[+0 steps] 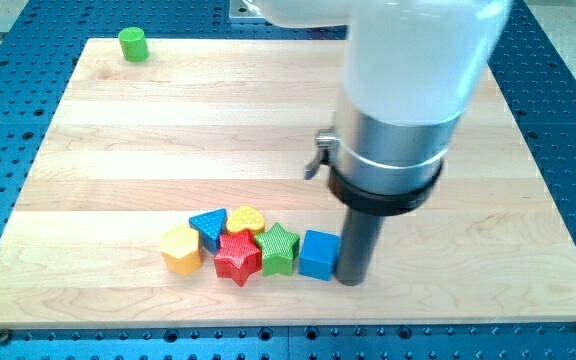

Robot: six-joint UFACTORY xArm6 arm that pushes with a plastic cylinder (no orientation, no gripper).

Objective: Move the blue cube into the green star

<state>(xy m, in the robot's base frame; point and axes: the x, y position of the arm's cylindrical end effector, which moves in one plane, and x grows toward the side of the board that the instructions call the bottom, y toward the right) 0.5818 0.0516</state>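
Wooden bench on blue perforated base: my tip touches the blue cube on its right side, view's bottom centre; rod has no fingers, so nothing held. Cube sits just beside green star, w/ red star, yellow heart, blue triangle, yellow hexagon clustered to view's left. Green cylinder stands well apart at top left; no legible writing or labels.

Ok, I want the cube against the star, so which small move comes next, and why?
Probably a short push toward the view's left. My tip sits right at the blue cube on its right side, and the green star lies just left of the cube, nearly touching it.
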